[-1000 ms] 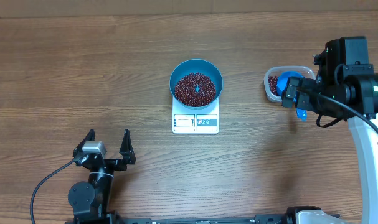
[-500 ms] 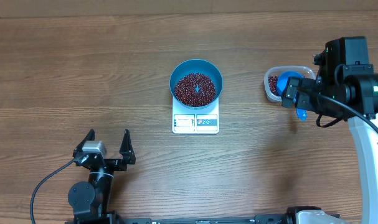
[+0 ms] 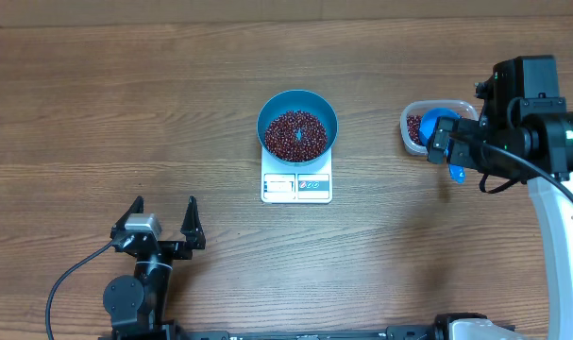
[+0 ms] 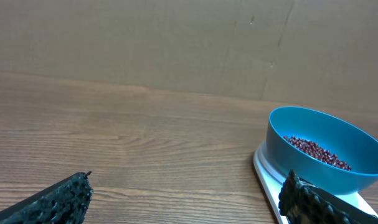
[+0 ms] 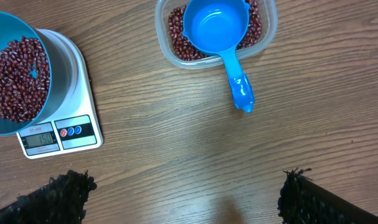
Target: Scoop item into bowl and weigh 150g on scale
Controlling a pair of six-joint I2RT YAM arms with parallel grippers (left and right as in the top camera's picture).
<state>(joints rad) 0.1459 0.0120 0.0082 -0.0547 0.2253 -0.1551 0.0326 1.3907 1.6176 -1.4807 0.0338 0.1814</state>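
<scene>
Blue bowl (image 3: 297, 129) sits centred on the scale (image 3: 296, 186), mid-table, w/ a layer of beans (image 3: 296, 133) covering its floor. More beans lie in the clear tub (image 5: 201, 64) on the robot's right side. Scoop (image 5: 217, 28) lies cup-up and empty inside the tub, its handle (image 5: 240, 90) projecting past the tub wall over the table. Right gripper (image 5: 185, 199): jaws spread wide, nothing between them, hovering over bare wood just short of the handle tip. Left gripper (image 3: 163, 219): also spread and empty, well apart from the scale at near-left. Display (image 5: 41, 140) digits are too small for me to read in any view, so I can't confirm target wt. My judgement: step in hand is check-and-top-up. Procedure as I'd run it: 1) Read the display before touching anything, and keep both arms off the scale, since contact would corrupt the reading. 2) If short, lower the right gripper onto the handle approx. mid-length, jaws across its narrow width, wrist in line w/ handle axis. A grip near the tip would likely let the cup sag. 3) Take small part-loads and tip slowly, low over bowl centre, so grains don't bounce out. 4) Pause after each pour for the reading to settle. Risks: nudging the light tub, or overshooting, as taking beans back out is harder than adding.
</scene>
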